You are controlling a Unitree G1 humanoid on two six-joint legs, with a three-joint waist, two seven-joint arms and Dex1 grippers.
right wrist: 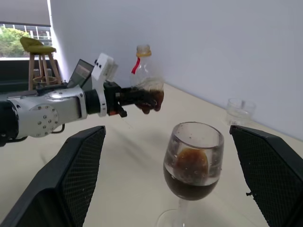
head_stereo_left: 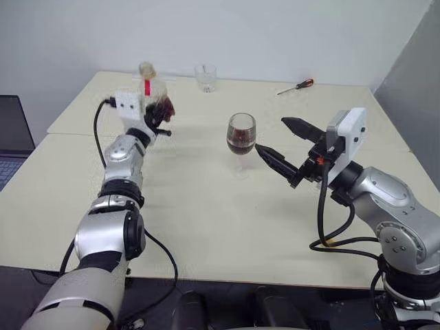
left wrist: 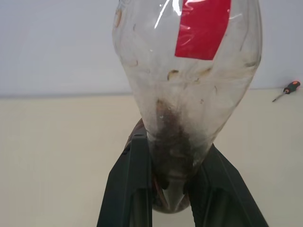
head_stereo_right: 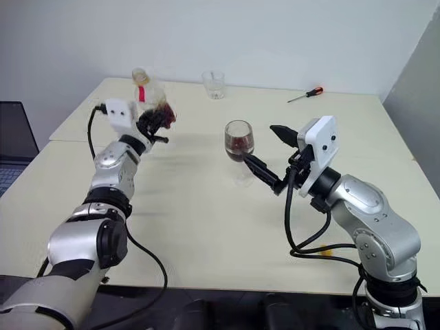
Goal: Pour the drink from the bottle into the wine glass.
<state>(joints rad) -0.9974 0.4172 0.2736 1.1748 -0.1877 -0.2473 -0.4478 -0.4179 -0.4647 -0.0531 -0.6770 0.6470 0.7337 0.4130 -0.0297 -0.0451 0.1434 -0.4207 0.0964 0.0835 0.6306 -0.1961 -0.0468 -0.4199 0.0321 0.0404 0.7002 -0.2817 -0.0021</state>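
My left gripper (head_stereo_left: 162, 115) is shut on the lower body of the bottle (head_stereo_left: 152, 93), holding it upright over the far left of the table. The bottle (left wrist: 189, 94) is clear with a red label, and a little dark drink is left at its bottom. At mid-table stands the wine glass (head_stereo_left: 241, 134), its bowl partly full of dark drink (right wrist: 189, 187). My right gripper (head_stereo_left: 271, 134) is open just right of the glass, pointing at it. One finger (right wrist: 71, 165) shows on each side of the glass without gripping it.
A short clear tumbler (head_stereo_left: 205, 77) stands at the table's far edge. A red-handled screwdriver (head_stereo_left: 297, 86) lies at the far right. A laptop (head_stereo_left: 14, 137) sits off the table's left side. The pale table (head_stereo_left: 206, 227) has a seam on its left part.
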